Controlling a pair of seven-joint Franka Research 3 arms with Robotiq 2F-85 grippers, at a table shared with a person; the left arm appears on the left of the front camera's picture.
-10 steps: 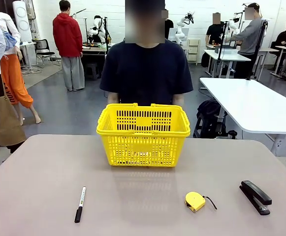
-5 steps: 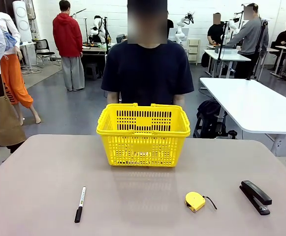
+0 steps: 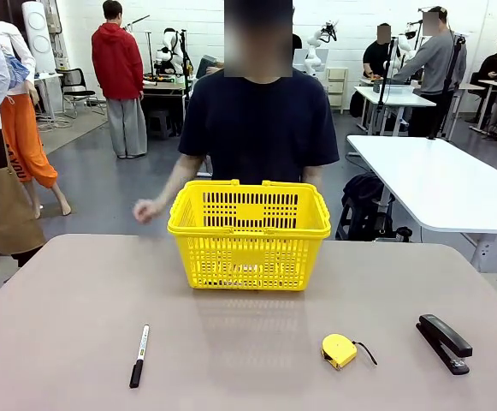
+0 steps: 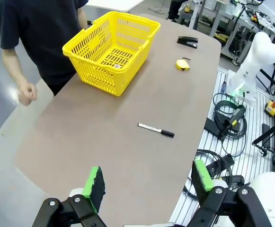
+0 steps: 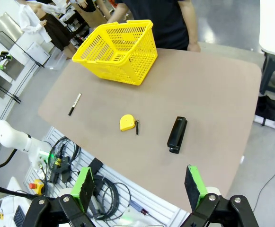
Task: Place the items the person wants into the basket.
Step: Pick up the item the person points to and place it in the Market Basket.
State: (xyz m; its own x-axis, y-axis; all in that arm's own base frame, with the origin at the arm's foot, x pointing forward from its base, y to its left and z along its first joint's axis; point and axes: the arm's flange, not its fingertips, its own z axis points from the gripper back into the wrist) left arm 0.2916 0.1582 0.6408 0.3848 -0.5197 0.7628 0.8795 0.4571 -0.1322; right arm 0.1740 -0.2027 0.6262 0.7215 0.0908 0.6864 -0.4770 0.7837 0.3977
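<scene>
A yellow basket (image 3: 248,257) stands at the table's far middle, right in front of the person (image 3: 259,120). The person's hand (image 3: 146,210) is raised in a loose fist just left of the basket. A black marker with a white barrel (image 3: 139,355) lies near the front left edge. In the left wrist view my left gripper (image 4: 149,179) hangs open high above the table's end, far from the marker (image 4: 156,130) and the basket (image 4: 99,71). My right gripper (image 5: 138,185) is open too, high over the near edge, with the marker (image 5: 75,104) and basket (image 5: 128,71) well beyond it.
A round yellow tape measure (image 3: 340,350) and a black stapler (image 3: 444,342) lie at the front right of the brown table (image 3: 248,325). Cables and the arm bases show beyond the table's near edge in the wrist views. Other people and tables stand behind.
The person has lifted one arm from behind the basket, and its fist is now raised beside the basket's left rim. Nothing on the table has moved.
</scene>
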